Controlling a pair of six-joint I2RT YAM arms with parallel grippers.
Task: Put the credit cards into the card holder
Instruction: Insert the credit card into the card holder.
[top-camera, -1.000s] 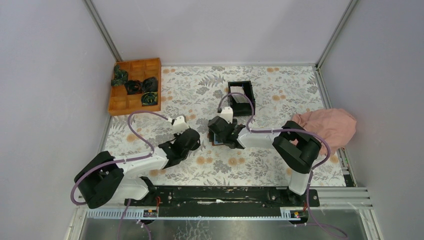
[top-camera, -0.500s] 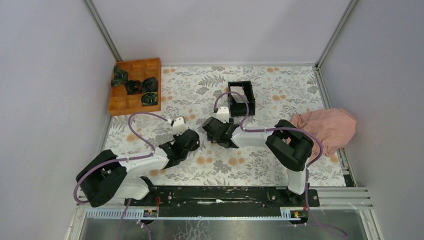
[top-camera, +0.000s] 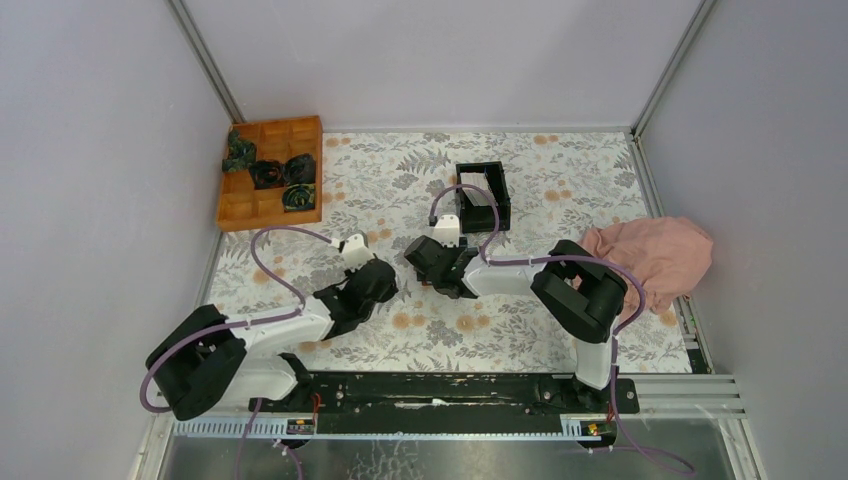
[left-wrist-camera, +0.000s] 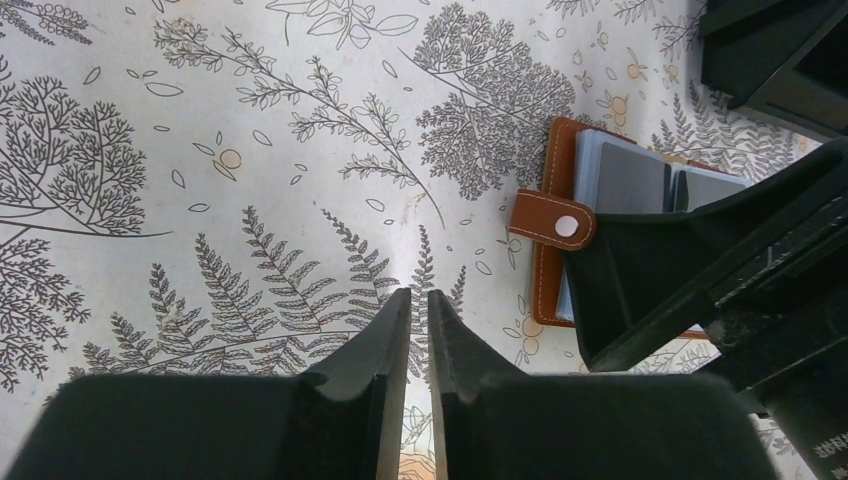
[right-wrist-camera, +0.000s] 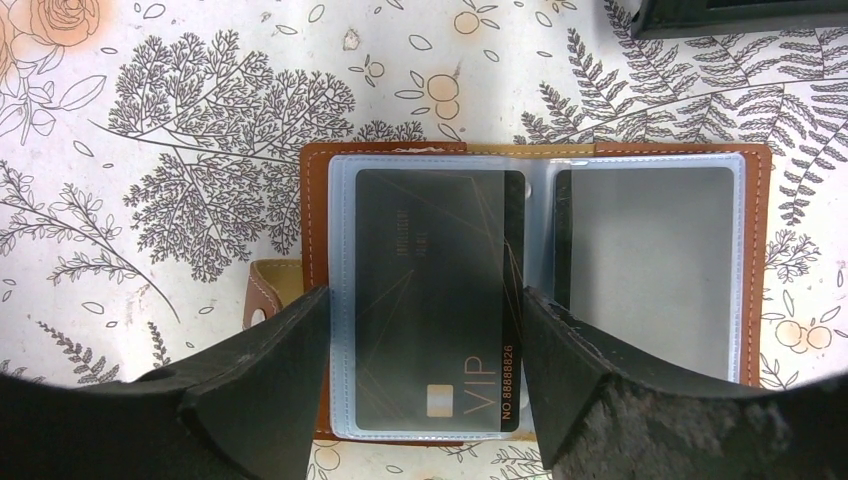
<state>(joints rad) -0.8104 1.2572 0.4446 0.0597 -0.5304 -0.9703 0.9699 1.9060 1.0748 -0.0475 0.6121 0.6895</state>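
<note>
The card holder (right-wrist-camera: 315, 200) lies open on the floral table, reddish-brown leather with two clear pockets. A dark card marked VIP (right-wrist-camera: 440, 300) lies on its left pocket and a plain grey panel (right-wrist-camera: 650, 260) fills the right one. My right gripper (right-wrist-camera: 425, 295) is closed on the side edges of the dark card's pocket. In the top view the right gripper (top-camera: 432, 262) hides most of the holder. My left gripper (left-wrist-camera: 419, 293) is shut and empty, low over the table just left of the holder (left-wrist-camera: 560, 180) and its snap tab. Pale cards (top-camera: 472, 184) show in the black box.
The black box (top-camera: 482, 195) stands behind the holder, close to the right gripper. An orange wooden tray (top-camera: 262, 214) with dark objects sits at the back left. A pink cloth (top-camera: 650, 250) lies at the right edge. The two grippers are close together mid-table.
Since 1 s ago my right gripper has shifted a little left and back over the holder, then stayed still. The left arm has barely moved.
</note>
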